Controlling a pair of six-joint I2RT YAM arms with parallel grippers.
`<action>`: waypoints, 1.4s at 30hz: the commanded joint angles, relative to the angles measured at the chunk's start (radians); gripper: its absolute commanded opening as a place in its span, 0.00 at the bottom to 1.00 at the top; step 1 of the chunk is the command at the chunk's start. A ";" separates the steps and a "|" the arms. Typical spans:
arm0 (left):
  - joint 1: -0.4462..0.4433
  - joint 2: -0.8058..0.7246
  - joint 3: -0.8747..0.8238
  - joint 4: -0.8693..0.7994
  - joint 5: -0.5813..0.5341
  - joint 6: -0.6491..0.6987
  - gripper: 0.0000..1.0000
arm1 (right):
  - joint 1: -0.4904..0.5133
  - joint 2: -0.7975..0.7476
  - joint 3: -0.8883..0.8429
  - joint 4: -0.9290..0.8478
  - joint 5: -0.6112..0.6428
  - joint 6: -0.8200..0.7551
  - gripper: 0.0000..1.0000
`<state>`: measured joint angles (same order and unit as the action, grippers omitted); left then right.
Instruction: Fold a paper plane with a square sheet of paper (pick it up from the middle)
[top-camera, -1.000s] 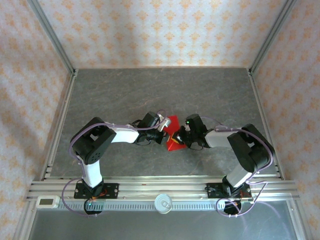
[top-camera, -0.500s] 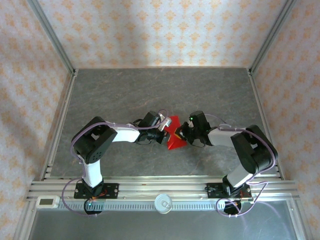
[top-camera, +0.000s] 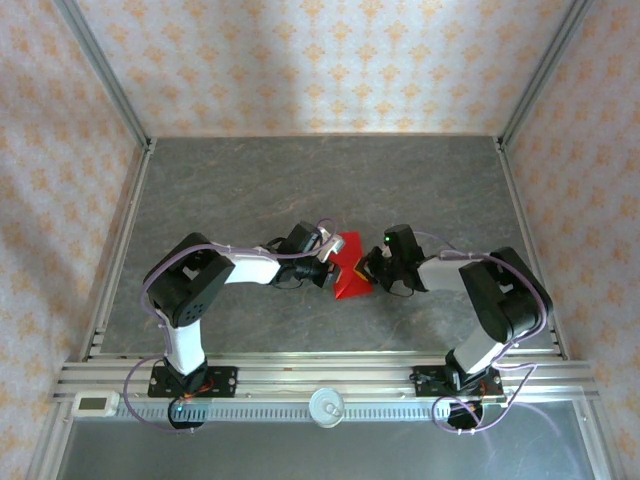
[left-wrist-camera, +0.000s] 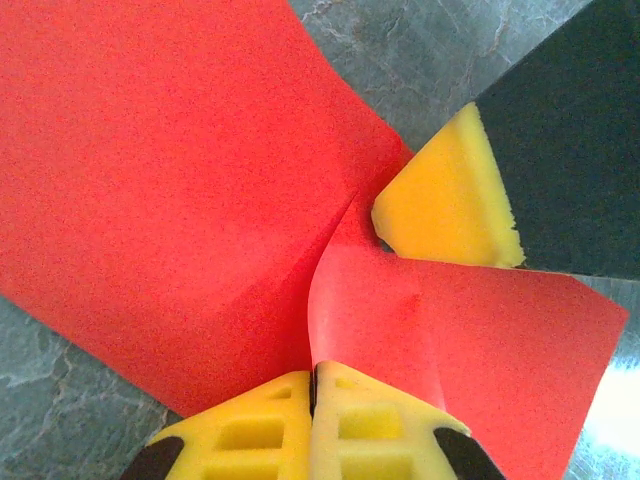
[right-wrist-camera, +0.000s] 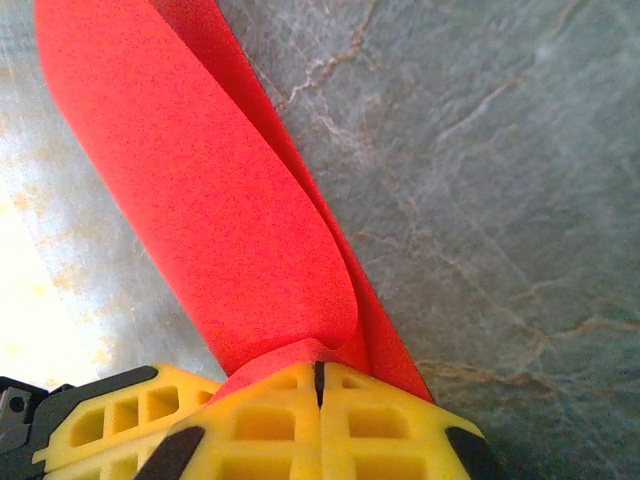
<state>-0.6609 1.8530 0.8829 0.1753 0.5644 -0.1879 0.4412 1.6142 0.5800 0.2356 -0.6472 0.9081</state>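
Observation:
The square sheet of paper (top-camera: 350, 281) is bright red, creased and bent up off the grey table between the two arms. My left gripper (top-camera: 330, 262) is shut on its left side; in the left wrist view the yellow jaws (left-wrist-camera: 315, 378) pinch a raised fold of the sheet (left-wrist-camera: 150, 180). My right gripper (top-camera: 371, 268) is shut on the right side; in the right wrist view the jaws (right-wrist-camera: 320, 372) clamp a curled double layer of the paper (right-wrist-camera: 200, 200). One yellow right fingertip (left-wrist-camera: 445, 205) presses near the centre crease.
The grey stone-look table (top-camera: 300, 180) stretches open behind the arms. Aluminium rails (top-camera: 120, 240) and patterned walls bound it left, right and back. A white round knob (top-camera: 327, 405) and a small white box (top-camera: 95, 403) sit on the front rail.
The right gripper has drawn a little to the right and back along the fold of the paper, while the sheet has stayed in place. The left gripper has stayed in place.

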 joint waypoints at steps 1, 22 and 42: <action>-0.008 0.053 -0.016 -0.124 -0.036 0.024 0.05 | -0.014 -0.045 0.039 -0.044 0.010 -0.025 0.00; -0.007 0.083 -0.004 -0.149 -0.034 0.038 0.06 | -0.115 0.030 -0.014 -0.020 0.025 -0.056 0.00; -0.008 0.075 0.000 -0.150 -0.033 0.033 0.05 | -0.076 -0.095 0.018 -0.034 -0.046 -0.040 0.00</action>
<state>-0.6609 1.8744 0.9092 0.1684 0.5713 -0.1764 0.3275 1.5265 0.5930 0.2176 -0.6807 0.8631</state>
